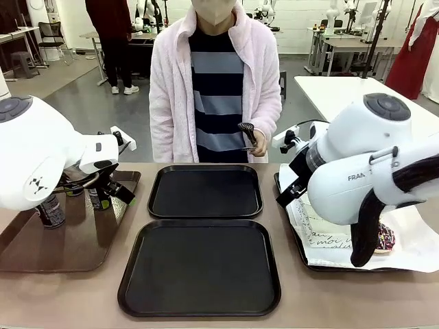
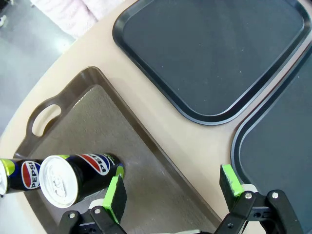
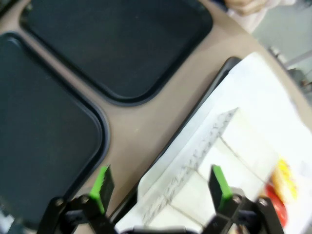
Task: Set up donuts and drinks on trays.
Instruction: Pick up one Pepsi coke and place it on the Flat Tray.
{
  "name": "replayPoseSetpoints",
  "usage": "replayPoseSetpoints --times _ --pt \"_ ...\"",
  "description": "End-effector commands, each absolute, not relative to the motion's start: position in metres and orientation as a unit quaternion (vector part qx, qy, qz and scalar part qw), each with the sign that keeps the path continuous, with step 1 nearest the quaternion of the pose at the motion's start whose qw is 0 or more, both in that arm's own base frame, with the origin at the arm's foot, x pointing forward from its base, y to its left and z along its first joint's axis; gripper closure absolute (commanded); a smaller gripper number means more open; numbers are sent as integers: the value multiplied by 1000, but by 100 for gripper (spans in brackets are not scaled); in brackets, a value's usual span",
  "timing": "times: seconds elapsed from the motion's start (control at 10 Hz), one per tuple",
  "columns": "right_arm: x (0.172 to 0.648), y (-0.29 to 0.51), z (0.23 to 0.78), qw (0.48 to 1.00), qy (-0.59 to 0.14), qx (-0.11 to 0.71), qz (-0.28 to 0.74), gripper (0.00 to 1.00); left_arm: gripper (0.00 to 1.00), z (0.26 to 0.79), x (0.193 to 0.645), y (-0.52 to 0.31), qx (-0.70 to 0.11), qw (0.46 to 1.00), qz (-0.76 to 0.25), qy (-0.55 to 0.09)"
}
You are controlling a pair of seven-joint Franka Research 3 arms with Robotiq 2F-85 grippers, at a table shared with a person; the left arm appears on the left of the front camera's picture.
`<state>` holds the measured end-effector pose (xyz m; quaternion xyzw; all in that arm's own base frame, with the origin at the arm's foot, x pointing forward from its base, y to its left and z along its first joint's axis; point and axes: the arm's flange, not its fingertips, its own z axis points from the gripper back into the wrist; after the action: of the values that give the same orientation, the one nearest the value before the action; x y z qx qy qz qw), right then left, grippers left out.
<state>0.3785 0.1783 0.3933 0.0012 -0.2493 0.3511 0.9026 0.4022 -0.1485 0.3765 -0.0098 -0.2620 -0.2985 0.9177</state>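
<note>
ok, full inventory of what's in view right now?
black trays: 2, black, table centre, one behind the other, nothing on them
brown tray: 1, glossy brown, robot's left
cans: at least 2, black, on the brown tray
paper-lined tray: 1, dark, robot's right
folded paper: 1, white, on the paper
donuts: at least 2, chocolate and yellow, beside the folded paper
tongs: 1, dark, in the person's hand
person: 1, pink jacket, far side
left gripper: jaws open, over the brown tray
right gripper: jaws open, over the paper-lined tray's edge
</note>
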Motion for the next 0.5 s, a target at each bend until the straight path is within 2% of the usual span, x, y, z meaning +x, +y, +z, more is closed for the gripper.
replayPoseSetpoints --times 0.0,0.2,0.4 --pt "288 162 436 911 -189 0 367 0 0 411 351 -110 -18 915 -334 -228" --pt "235 146 446 923 -99 1 372 0 0 413 299 -78 -28 914 -372 -160" --pt "211 134 438 925 -71 24 373 0 0 414 261 -63 -60 903 -408 -122"
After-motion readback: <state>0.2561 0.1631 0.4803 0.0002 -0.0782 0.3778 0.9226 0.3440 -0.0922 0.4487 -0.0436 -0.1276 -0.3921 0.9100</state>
